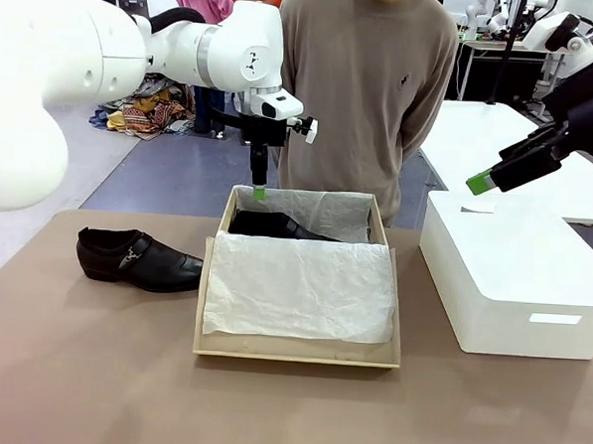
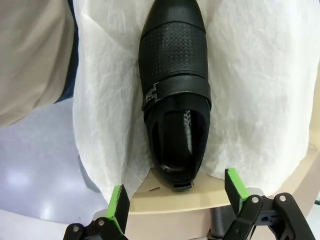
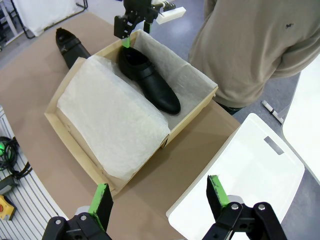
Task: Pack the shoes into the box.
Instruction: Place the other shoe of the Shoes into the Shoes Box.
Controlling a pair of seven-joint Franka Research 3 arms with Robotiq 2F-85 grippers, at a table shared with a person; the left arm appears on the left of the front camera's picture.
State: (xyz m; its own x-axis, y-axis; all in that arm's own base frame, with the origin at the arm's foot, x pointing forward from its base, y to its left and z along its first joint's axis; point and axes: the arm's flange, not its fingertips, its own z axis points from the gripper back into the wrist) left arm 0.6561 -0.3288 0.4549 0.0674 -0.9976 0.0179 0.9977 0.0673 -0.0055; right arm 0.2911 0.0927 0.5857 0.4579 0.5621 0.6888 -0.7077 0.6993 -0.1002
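Note:
One glossy black shoe (image 1: pixel 276 224) lies on white tissue along the far side of the tan box (image 1: pixel 296 353); its buckle and heel (image 2: pixel 175 95) show from above. The other shoe (image 1: pixel 140 259) rests on the table left of the box, also seen at the far left (image 3: pixel 71 46). My left gripper (image 1: pixel 259 188) hangs open just above the box's far left corner, over the packed shoe's heel, and holds nothing (image 2: pixel 177 192). My right gripper (image 1: pixel 483 182) is open and empty, raised high over the white box, looking down at the tan box (image 3: pixel 160 195).
A large white box (image 1: pixel 512 283) stands right of the tan box. A person in a beige sweater (image 1: pixel 368 87) stands close behind the far edge. A folded sheet of tissue (image 1: pixel 298 287) covers the near half of the tan box. The front of the brown table is bare.

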